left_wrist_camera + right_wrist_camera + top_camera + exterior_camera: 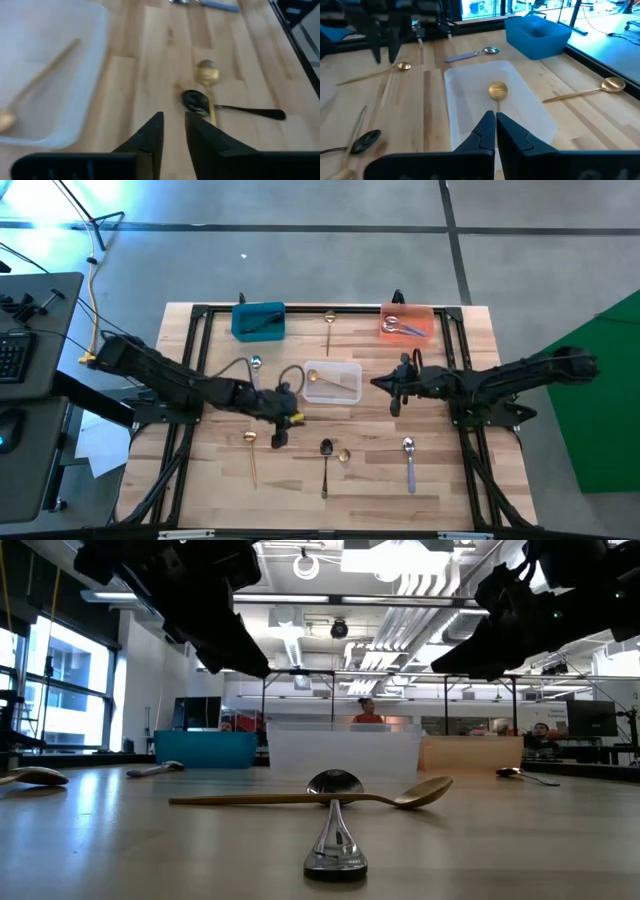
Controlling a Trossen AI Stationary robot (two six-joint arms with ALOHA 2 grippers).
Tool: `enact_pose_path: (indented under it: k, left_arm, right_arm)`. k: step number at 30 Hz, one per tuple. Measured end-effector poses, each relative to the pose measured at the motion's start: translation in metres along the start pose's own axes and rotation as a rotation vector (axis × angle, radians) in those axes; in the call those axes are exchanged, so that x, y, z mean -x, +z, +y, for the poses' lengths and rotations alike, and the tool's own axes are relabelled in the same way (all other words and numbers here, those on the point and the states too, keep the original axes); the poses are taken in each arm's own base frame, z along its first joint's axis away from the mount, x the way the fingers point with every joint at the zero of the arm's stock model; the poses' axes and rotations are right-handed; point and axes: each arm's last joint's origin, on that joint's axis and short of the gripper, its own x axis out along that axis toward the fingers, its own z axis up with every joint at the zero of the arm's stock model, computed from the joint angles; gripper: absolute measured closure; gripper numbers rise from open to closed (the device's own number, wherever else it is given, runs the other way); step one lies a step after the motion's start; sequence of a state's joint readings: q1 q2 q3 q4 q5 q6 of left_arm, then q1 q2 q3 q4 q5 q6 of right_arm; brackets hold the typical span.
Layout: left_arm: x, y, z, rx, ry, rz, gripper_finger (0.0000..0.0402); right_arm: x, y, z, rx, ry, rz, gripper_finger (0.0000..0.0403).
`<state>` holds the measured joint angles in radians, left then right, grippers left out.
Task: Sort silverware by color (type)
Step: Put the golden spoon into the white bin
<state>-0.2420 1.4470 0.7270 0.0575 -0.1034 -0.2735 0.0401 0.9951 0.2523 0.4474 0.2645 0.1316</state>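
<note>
Left gripper (279, 430): hovering beside the clear bin (351, 368), jaws standing a little apart, holding nothing.
Right gripper (397, 391): waiting on the bin's other side, jaws pressed together, empty.
Gold spoon in bin (497, 91): lying inside the clear bin.
Black spoon (227, 107): lying on the table (450, 490), crossing a gold spoon (208, 82).
Lilac-handled spoon (410, 462): lying near the table's front edge.

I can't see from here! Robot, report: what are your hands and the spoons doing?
Left gripper slightly open, empty. Right gripper shut, empty. One gold spoon in clear bin. Black spoon crossing another gold one on table.
</note>
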Motion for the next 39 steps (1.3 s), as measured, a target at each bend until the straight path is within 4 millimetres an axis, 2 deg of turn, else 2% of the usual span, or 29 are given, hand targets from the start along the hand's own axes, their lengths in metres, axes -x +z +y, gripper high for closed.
enact_pose_path:
  k: [9, 16, 21, 28, 32, 36, 39]
  left_arm:
    - [-0.043, -0.008, -0.048, -0.087, 0.000, 0.075, 0.0255]
    - [-0.074, -0.027, -0.067, -0.052, 0.013, 0.144, 0.0249]
    - [-0.085, -0.040, -0.071, -0.030, 0.057, 0.173, 0.0254]
    - [-0.090, -0.052, -0.071, -0.070, 0.083, 0.227, 0.0288]
    - [-0.090, -0.054, -0.069, -0.123, 0.078, 0.264, 0.0326]
    - [-0.088, -0.045, -0.068, -0.183, 0.006, 0.274, 0.0380]
    - [-0.082, -0.038, -0.066, -0.221, -0.013, 0.294, 0.0393]
  right_arm:
    - [0.004, 0.001, 0.014, -0.006, 0.014, -0.030, 0.0403]
    - [0.007, 0.000, 0.021, -0.003, 0.026, -0.034, 0.0403]
    - [0.008, -0.001, 0.024, -0.013, 0.042, -0.030, 0.0403]
    - [0.008, -0.001, 0.024, -0.013, 0.030, -0.033, 0.0403]
    - [0.008, -0.001, 0.024, 0.000, 0.015, -0.035, 0.0403]
    - [0.008, -0.001, 0.024, 0.007, 0.014, -0.035, 0.0403]
    - [0.008, -0.001, 0.023, 0.012, 0.011, -0.034, 0.0403]
